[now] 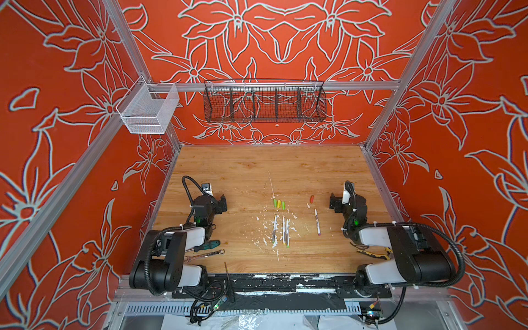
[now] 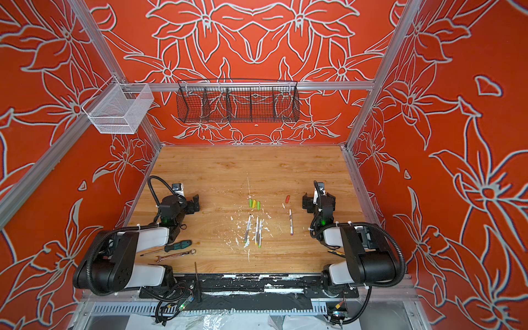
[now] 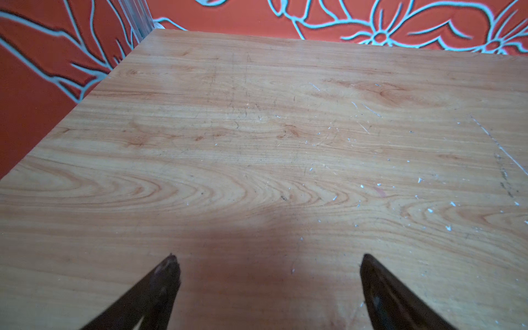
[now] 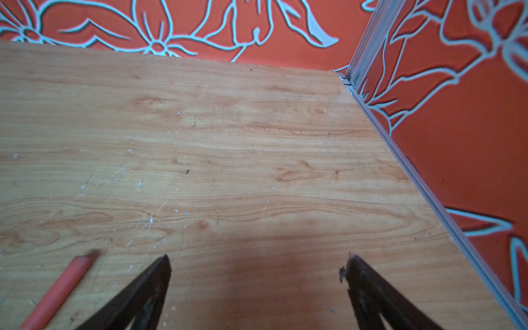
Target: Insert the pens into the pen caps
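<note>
The wooden table point(image 1: 228, 171) carries everything. The left gripper point(image 1: 222, 203) and the right gripper point(image 1: 333, 202) stand low at its two sides. Each has its fingers spread wide with nothing between them, as both wrist views show.

Mid-table, three pens point(image 1: 283, 230) lie close together and nearly parallel. They have thin white barrels with small coloured ends. A fourth pen point(image 1: 317, 222), purple at its near end, lies apart to their right.

Just beyond the three, two stubby green caps point(image 1: 275, 203) flank a yellow cap point(image 1: 279, 203), packed side by side. The red-orange cap point(image 1: 312, 199) lies alone near the right gripper.
</note>
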Robot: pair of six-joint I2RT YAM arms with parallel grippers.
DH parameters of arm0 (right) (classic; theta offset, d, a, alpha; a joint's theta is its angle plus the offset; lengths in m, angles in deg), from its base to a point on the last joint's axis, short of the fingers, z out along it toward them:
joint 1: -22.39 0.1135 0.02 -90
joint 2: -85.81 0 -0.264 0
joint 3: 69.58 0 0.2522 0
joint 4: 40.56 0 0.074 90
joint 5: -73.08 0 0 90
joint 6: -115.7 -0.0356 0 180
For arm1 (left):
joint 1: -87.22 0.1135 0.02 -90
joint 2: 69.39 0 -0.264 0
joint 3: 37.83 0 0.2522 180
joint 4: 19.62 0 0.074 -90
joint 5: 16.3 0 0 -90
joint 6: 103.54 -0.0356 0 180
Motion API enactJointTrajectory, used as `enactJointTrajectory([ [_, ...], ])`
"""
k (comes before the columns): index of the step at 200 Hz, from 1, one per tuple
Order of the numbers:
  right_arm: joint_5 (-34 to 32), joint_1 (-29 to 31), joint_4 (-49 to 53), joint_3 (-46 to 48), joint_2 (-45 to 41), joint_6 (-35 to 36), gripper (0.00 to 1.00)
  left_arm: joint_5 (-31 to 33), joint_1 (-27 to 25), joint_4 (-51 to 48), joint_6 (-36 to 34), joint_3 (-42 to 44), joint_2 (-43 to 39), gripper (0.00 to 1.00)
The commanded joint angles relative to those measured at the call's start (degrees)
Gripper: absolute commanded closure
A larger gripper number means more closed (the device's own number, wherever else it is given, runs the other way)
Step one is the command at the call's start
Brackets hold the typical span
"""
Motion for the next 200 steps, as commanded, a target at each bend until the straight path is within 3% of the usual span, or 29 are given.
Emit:
enactJointTrajectory([
  [1, -0.92, 0.27, -0.97, -1.25, 0.49, 0.52, 0.03, 1.34, -0.4, -3.47, -0.09, -2.55, -2.59, 0.03],
  [67, -0.96, 0.33, -0.93, -1.31, 0.51, 0.51, 0.03, 15.43, -8.03, -14.23, -1.05, -7.22, -6.09, 0.03],
  [108, 1.68, -1.21, 2.15, -2.9, 0.59, -0.56, 0.03, 22.26, -11.36, -27.28, 3.28, -15.1, -6.84, 0.03],
  [141, 2.33, -1.56, 1.85, -2.58, 0.31, -0.62, 0.03, 32.24, -16.79, -38.98, 8.5, -22.09, -7.16, 0.03],
  [171, 2.26, -1.43, 1.08, -2.46, -0.16, -0.24, 0.03, 31.26, -18.35, -49.77, 13.66, -27.37, -8.17, 0.03],
  [190, 4.52, -1.26, 17.88, -8.81, -5.89, 0.94, 0.03, 29.53, -19.07, -54.48, 15.71, -29.09, -9.63, 0.03],
  [200, 5.42, -1.27, 21.65, -11.03, -6.5, 1.31, 0.03, 28.37, -19.59, -56.47, 16.75, -29.67, -10.58, 0.03],
])
